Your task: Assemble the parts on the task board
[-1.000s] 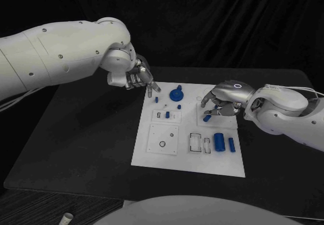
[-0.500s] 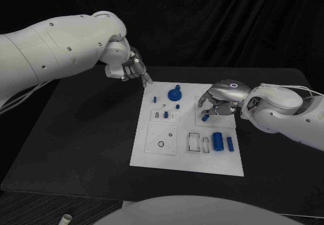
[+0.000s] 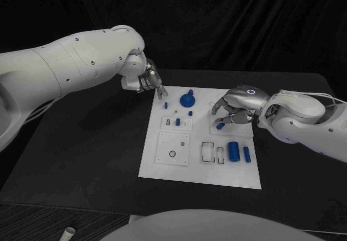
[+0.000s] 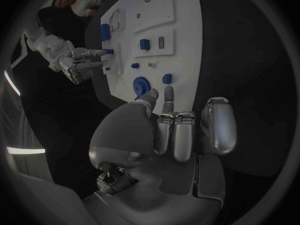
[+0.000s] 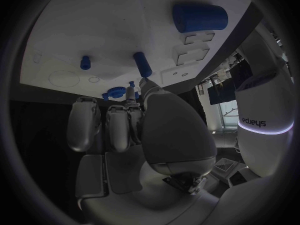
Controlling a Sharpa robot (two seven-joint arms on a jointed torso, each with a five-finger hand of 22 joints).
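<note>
- The board (image 3: 202, 165) lies flat in the middle of the black table (image 3: 87, 150), its long side running from near to far
- The left hand (image 3: 148, 80) hovers above the far left corner of the board, fingers pointing down and mostly held together; it holds nothing, and one fingertip hangs just above the board's edge
- In the left wrist view the left hand's fingers (image 4: 175, 135) lie side by side, lightly bent, with nothing between them
- The right hand (image 3: 235, 108) sits over the far right part of the board, fingers curled down toward a small blue peg (image 3: 220, 126)
- The peg lies tilted on the board just under the right fingertips; I cannot tell whether the fingers pinch it or only touch it
- In the right wrist view the peg (image 5: 142, 64) lies just beyond the tip of the right hand's finger (image 5: 150, 92)
- A round blue knob (image 3: 188, 100) stands at the far middle of the board, between the two hands
- A small blue stud (image 3: 165, 106) sits to the left of the knob, near the left hand
- A large blue cylinder (image 3: 233, 150) lies in the near right part of the board, with a thinner blue bar (image 3: 247, 154) just right of it
</note>
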